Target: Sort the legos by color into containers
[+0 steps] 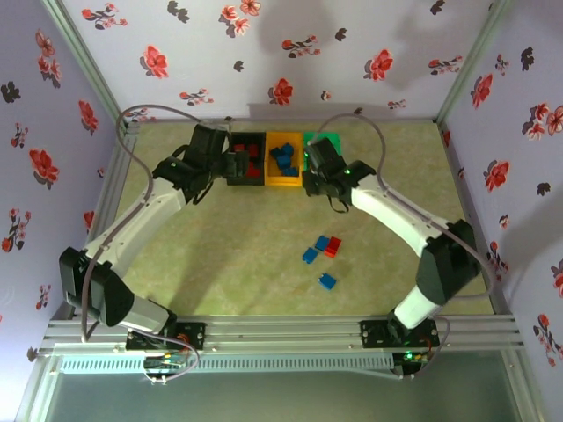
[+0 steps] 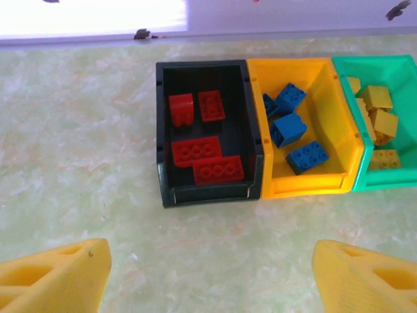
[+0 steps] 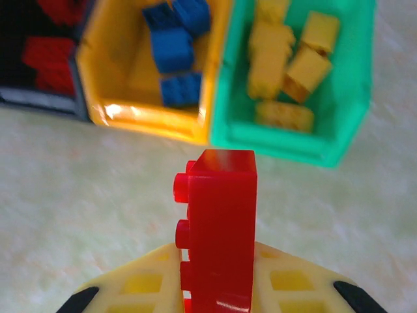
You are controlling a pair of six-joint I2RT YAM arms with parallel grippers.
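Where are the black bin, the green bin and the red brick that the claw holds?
black bin [image 2: 208, 194]: left wrist view, on its near wall.
green bin [image 3: 280, 143]: right wrist view, on its near wall.
red brick [image 3: 221, 228]: right wrist view, middle of its smooth side.

Pale lilac walls [image 1: 264, 53] printed with red and dark flowers closed in the space on three sides. The tabletop [image 1: 255, 264] was a mottled green-beige, marbled, with soft shadows lying across it. Silver metal posts [image 1: 90, 61] ran up the back corners, and a slotted aluminium rail [image 1: 281, 332] crossed the near edge. The light was even and diffuse.
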